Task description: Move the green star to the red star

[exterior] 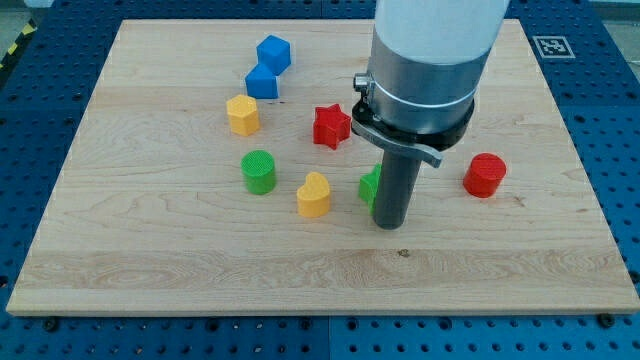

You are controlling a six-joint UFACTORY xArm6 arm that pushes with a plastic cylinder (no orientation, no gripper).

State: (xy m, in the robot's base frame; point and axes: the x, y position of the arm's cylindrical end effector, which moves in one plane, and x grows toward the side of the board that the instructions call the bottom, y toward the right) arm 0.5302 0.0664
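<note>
The green star (369, 186) lies just right of the board's middle, mostly hidden behind my rod; only its left edge shows. My tip (390, 224) rests on the board at the star's lower right side, touching it or very close. The red star (331, 126) lies a short way up and to the left of the green star, with bare wood between them.
A yellow heart (313, 195) lies just left of the green star. A green cylinder (259, 171) is further left. A yellow block (242, 115) and two blue blocks (262, 82) (273, 52) lie at upper left. A red cylinder (484, 175) is at right.
</note>
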